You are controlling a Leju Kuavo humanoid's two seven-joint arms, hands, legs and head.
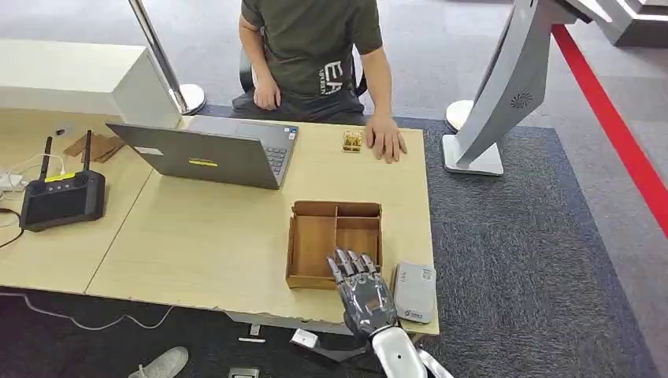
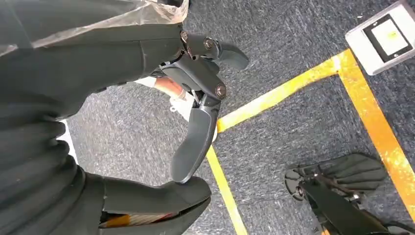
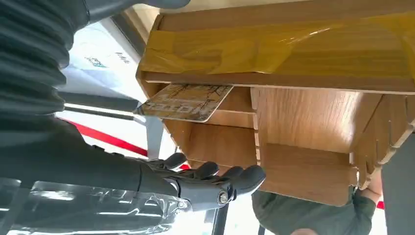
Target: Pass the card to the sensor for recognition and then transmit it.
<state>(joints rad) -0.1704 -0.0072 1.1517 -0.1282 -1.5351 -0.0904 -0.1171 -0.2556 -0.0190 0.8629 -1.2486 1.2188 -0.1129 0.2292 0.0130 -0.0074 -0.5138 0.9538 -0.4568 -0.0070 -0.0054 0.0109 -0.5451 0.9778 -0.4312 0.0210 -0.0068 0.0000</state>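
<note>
At the near edge of the table (image 1: 213,236), the right hand (image 1: 364,293) reached over the front wall of the wooden tray (image 1: 335,242), its fingers (image 3: 230,177) stretched out side by side and nothing between them. The thumb lay apart from them, so the hand stood open. The card (image 3: 188,101) lay tilted in the tray's near compartment, one corner resting against the front wall, just beside the fingertips but not yet touched. Beside the hand, on the table's corner, sat the grey sensor (image 1: 414,291), close to the tray's side.

The left hand (image 2: 195,93) hung down over the carpet, its fingers loosely curled with nothing in them and its thumb held off.

Further out, a laptop (image 1: 209,153) stood across the table, and a person sat behind it with one hand (image 1: 386,140) resting flat near a small gold object (image 1: 352,140).

The risk from here seemed to be the card's slant: fingers pushing down on it could slide it flat against the tray floor, where a thin edge is hard to pinch. A careless reach might also nudge the light tray toward the sensor, or knock that off the corner.
</note>
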